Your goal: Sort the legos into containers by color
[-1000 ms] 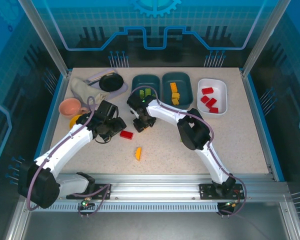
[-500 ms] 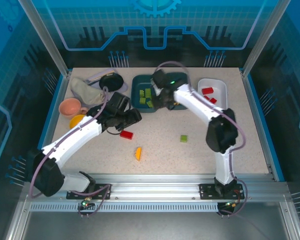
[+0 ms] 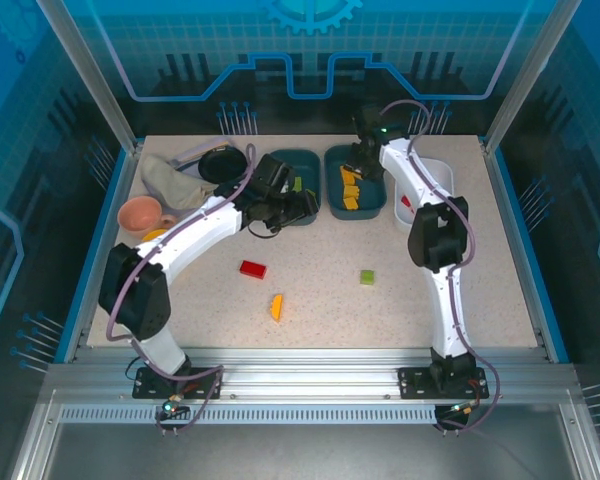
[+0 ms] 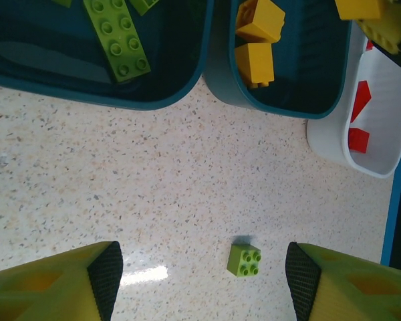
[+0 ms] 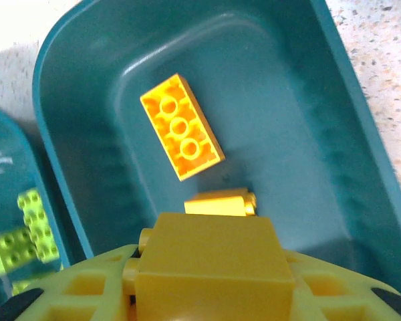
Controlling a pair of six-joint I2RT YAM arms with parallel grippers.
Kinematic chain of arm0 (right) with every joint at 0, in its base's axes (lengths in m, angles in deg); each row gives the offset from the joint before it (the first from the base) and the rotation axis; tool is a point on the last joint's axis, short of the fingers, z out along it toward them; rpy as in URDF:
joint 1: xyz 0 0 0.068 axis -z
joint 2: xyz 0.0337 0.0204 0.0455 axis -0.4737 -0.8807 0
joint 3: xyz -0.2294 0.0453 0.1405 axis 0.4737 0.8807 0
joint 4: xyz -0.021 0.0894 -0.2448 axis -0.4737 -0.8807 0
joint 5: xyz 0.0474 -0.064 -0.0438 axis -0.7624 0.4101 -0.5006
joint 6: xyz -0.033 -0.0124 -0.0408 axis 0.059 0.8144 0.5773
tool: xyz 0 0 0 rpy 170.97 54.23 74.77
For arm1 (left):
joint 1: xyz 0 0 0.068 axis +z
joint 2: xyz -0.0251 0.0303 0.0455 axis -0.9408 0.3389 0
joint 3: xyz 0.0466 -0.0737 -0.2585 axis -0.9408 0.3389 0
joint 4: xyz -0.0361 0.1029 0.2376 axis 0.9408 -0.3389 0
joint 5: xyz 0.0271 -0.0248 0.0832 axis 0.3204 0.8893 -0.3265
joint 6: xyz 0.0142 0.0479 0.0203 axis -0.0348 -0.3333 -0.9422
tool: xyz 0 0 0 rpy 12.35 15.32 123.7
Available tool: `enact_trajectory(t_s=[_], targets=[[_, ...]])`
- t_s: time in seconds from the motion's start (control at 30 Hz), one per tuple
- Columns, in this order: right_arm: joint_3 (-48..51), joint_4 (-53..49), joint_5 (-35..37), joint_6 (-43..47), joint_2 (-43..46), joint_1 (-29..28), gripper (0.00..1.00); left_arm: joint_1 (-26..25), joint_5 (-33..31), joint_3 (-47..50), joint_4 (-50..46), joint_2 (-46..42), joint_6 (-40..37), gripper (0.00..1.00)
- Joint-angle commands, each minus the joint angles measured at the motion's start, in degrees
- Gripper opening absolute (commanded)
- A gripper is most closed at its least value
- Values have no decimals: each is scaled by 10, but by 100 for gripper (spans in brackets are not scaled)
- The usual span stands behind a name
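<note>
1. We count three tubs far: left teal tub (image 3: 295, 155), middle teal tub (image 3: 355, 213), white tub (image 4: 391, 100);
2. three loose legos nearer: red brick (image 3: 252, 269), orange brick (image 3: 276, 307), green brick (image 3: 367, 277);
3. left gripper (image 4: 202, 274) apart, empty; right gripper (image 5: 210, 301) clamps one yellow brick (image 5: 214, 254), probably above the middle teal tub.

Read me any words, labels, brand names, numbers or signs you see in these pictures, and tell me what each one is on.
No text can be read in any view.
Studs of the long yellow brick in the teal tub: any embossed mark is too blurred to read.
Studs of the green brick on the table: too small to read.
Blue back panel: a gear and line pattern, no letters.
</note>
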Motion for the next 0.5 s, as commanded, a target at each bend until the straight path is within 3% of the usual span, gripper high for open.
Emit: enact_trajectory(t_s=[0.0,0.13,0.47], targets=[[-57,-43,10,-144,-43,11,36,-3,20,-25,13,22,-24,69],[-55,-42,25,-248,-65,23,36,-3,24,-39,17,38,-25,69],[-108,-61,39,-339,-122,38,42,-3,18,-20,10,20,-32,69]])
